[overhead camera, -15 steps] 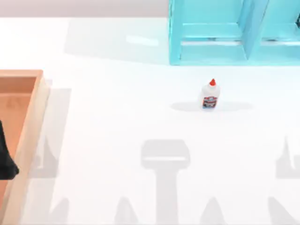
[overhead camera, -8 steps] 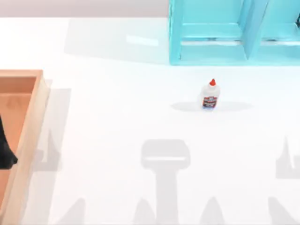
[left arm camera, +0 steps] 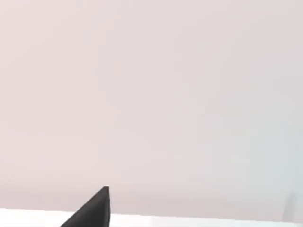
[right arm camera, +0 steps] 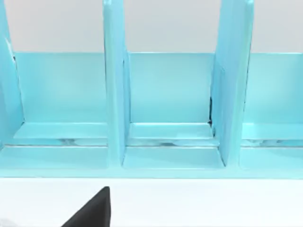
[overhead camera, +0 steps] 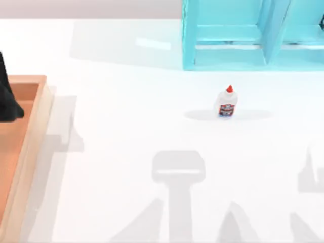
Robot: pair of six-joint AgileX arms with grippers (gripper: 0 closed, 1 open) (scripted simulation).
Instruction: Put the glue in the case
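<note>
White glue (overhead camera: pixel 227 104): small squeeze bottle, orange-red pointed cap, blue-and-red label, upright, centre-right of the top view.
Case (overhead camera: pixel 253 35): turquoise, upright dividers, upper right, apart from the bottle.
Left gripper (overhead camera: pixel 7 96): far left over wooden tray (overhead camera: pixel 35 131); grip cannot tell.

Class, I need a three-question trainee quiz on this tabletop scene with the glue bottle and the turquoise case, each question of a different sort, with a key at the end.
1. True or false: the glue already sits inside the case.
2. Multiple choice: the glue is
A. lying on its side
B. standing upright, orange-red cap up
C. held in a gripper
3. Fill in: at the table's left edge a dark left gripper hangs over the wooden ____.

Key
1. False. The bottle stands on the white table, in front of the case and apart from it.
2. B
3. tray
</note>
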